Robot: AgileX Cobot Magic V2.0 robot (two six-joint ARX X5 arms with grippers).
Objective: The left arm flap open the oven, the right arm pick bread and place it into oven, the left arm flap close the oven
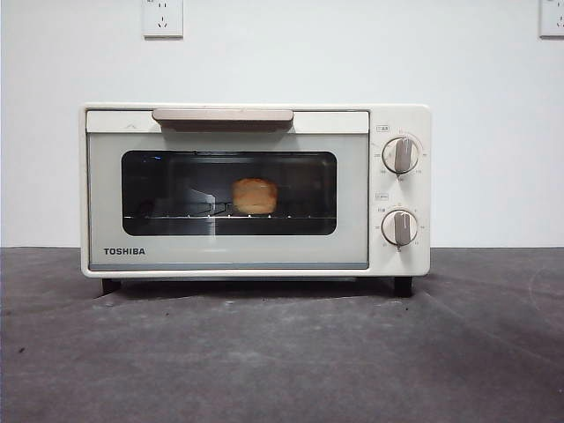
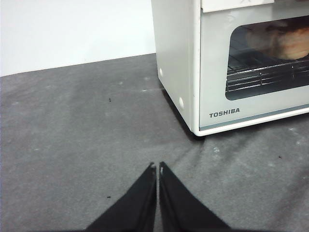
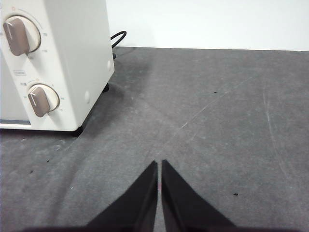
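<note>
The cream-white Toshiba oven (image 1: 256, 189) stands on the dark table with its door shut and the beige handle (image 1: 222, 115) at the top. Through the glass window the golden bread (image 1: 255, 196) rests on the wire rack (image 1: 231, 216). In the left wrist view the oven (image 2: 183, 72) and the bread (image 2: 285, 41) behind the glass show too. My left gripper (image 2: 158, 167) is shut and empty, off the oven's left front corner. My right gripper (image 3: 159, 164) is shut and empty, off the oven's knob side (image 3: 53, 63). Neither arm shows in the front view.
Grey cloth covers the table (image 1: 282, 352). Two round knobs (image 1: 402, 155) sit on the oven's right panel. A black power cord (image 3: 117, 37) runs behind the oven. A white wall with sockets (image 1: 163, 18) stands at the back.
</note>
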